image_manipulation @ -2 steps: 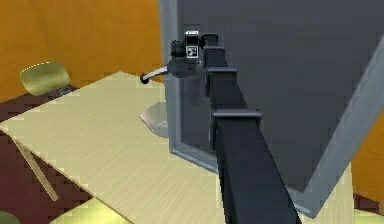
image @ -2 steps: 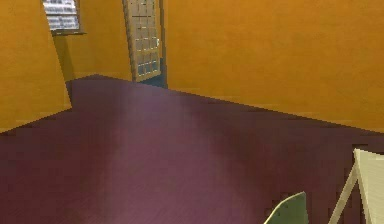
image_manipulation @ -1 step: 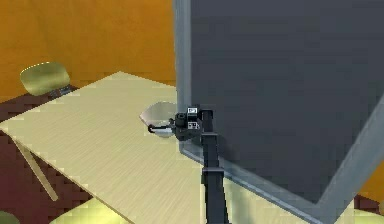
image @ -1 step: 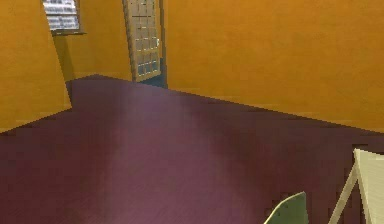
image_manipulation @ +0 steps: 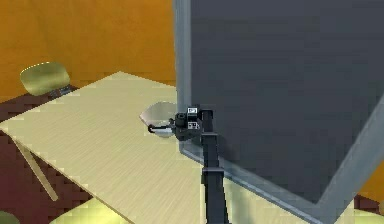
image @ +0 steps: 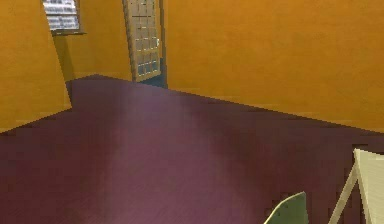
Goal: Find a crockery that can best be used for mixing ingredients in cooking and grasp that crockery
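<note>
In the arm side view a pale, shallow, bowl-like thing lies on a light yellow table. The dark arm rises from the bottom edge to its two white squares. Left of them sits the gripper, its thin fingers right at the pale thing's near edge. Whether they touch it cannot be told, and I cannot tell whether the gripper holds anything.
A big dark grey panel stands on the table at the arm side view's right, close beside the arm. A yellow-green chair stands at the table's far left. The forward view has purple floor, orange walls, a glazed door, a window and a table corner.
</note>
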Controlling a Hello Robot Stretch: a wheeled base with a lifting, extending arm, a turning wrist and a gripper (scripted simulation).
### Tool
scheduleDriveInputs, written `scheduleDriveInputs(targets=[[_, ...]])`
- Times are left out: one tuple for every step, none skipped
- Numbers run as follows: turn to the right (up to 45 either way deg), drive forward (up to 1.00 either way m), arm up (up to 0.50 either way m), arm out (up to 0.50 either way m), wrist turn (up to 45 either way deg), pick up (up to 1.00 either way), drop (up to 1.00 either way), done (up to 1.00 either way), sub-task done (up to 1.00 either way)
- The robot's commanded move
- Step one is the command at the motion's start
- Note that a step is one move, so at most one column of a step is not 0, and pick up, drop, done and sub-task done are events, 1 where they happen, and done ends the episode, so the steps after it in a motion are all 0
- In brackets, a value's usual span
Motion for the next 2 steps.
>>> scheduleDriveInputs(targets=[[0.0,0.0,0.1,0.0,0.0,0.0,0.0,0.0,0.0],[0.0,0.0,0.0,0.0,0.0,0.0,0.0,1.0,0.0]])
